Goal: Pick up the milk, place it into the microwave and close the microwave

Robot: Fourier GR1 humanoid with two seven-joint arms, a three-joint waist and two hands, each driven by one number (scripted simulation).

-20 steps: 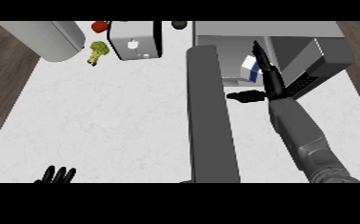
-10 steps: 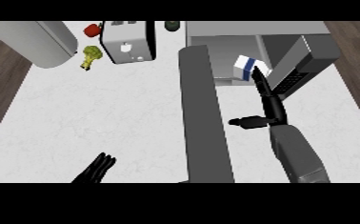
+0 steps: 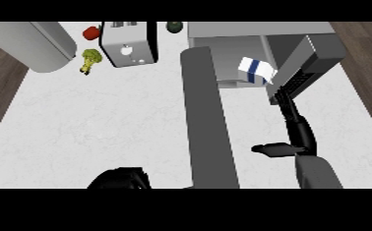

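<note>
One step of the task looks done: the milk point(image 3: 256, 70) sits tilted inside the microwave point(image 3: 240, 53), with nothing holding it. The right hand point(image 3: 294, 127) hangs just outside the opening, its fingers straight and pressed together, pointing toward the carton but apart from it, thumb stuck out to the side. What remains, I judge, is closing the door point(image 3: 209, 122), which stands swung wide over the bench point(image 3: 94, 117). The left hand point(image 3: 120, 178) shows at the lower edge; whether its fingers are spread or curled I cannot tell. A toaster point(image 3: 129, 43) and broccoli point(image 3: 88, 60) stand close together.
</note>
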